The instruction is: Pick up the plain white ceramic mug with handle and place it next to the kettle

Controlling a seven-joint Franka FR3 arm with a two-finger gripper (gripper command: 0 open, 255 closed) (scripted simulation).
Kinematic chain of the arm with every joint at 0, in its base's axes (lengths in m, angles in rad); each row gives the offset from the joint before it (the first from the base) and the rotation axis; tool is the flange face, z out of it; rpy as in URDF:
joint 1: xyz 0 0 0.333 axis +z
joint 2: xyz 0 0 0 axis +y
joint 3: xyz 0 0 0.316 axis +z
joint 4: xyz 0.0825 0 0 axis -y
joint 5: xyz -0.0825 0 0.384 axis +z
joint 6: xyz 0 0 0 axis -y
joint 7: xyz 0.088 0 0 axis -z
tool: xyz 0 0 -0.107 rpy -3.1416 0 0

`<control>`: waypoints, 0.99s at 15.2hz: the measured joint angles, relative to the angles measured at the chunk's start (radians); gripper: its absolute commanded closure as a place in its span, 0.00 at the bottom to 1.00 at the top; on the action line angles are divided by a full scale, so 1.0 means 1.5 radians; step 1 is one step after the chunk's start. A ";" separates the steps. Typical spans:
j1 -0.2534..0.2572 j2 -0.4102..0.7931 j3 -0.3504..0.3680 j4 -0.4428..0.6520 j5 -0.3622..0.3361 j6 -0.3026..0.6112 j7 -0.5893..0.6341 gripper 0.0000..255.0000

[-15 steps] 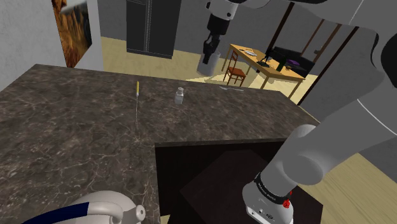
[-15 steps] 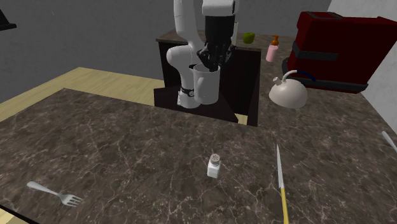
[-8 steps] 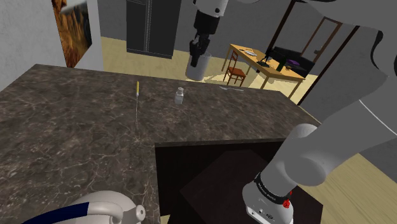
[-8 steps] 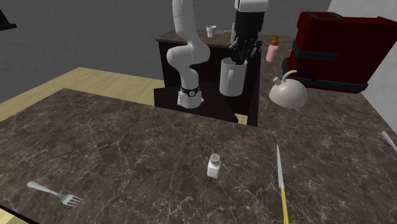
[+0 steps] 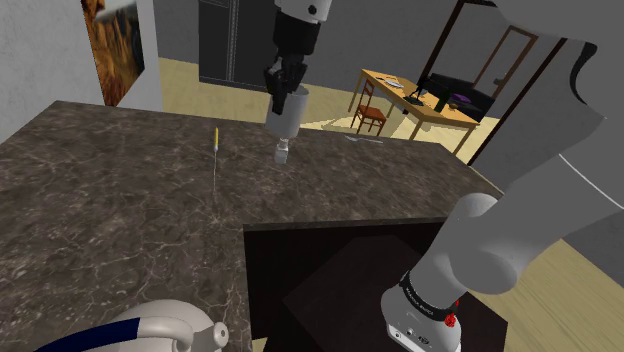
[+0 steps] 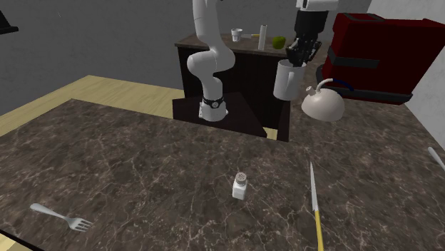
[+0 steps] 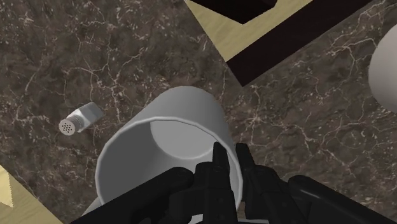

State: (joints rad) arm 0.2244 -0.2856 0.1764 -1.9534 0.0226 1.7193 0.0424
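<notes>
A plain white mug hangs in the air, held by its rim in my black gripper. In the second exterior view it is just left of the pale domed kettle, which stands on the dark marble counter. From the shoulder camera the mug hovers above the salt shaker, under the gripper. In the wrist view one finger is inside the mug and one outside; the gripper is shut on the wall. The kettle lies off to one side.
A dark red appliance stands behind the kettle. A salt shaker, a yellow-handled knife and a fork lie on the counter. The dark stand borders the counter beside the mug.
The arm has carried the mug sideways: toward the second exterior view's right, up to the kettle, and toward the shoulder view's left, over the salt shaker.
</notes>
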 measured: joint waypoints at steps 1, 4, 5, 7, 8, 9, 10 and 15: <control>0.005 0.006 0.009 0.008 0.001 -0.003 0.014 1.00; 0.023 0.027 0.044 0.030 0.002 -0.003 0.066 1.00; 0.029 0.035 0.055 0.041 0.002 -0.006 0.084 1.00; 0.039 0.059 0.076 0.066 -0.001 -0.008 0.117 1.00; 0.045 0.069 0.087 0.079 -0.003 -0.011 0.134 1.00; 0.050 0.083 0.096 0.091 -0.006 -0.010 0.150 1.00; 0.056 0.099 0.108 0.106 -0.010 -0.010 0.168 1.00; 0.092 0.165 0.159 0.182 -0.034 -0.026 0.258 1.00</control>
State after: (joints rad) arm 0.3621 -0.0380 0.4147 -1.6809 -0.0284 1.6801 0.4294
